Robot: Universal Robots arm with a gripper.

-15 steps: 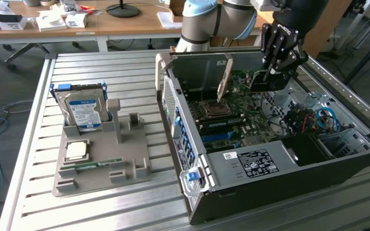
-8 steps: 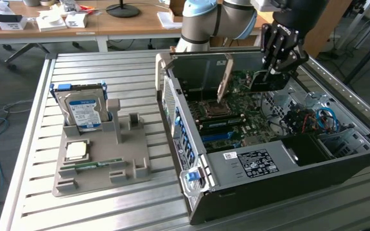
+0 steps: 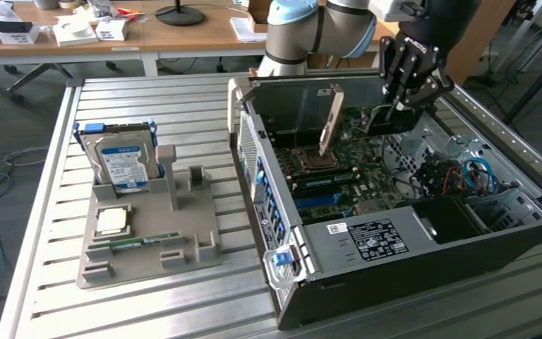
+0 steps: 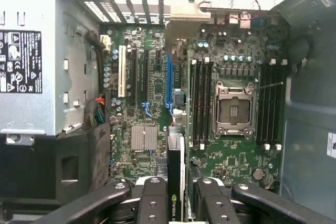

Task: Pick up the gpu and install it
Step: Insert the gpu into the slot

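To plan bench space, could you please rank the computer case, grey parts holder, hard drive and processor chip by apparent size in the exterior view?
1. computer case
2. grey parts holder
3. hard drive
4. processor chip
The differences are plain, so nearness to the camera does not change this order.

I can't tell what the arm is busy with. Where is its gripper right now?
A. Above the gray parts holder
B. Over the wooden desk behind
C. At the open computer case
C: the gripper reaches down into the open computer case, over the motherboard, well apart from the gray parts holder.
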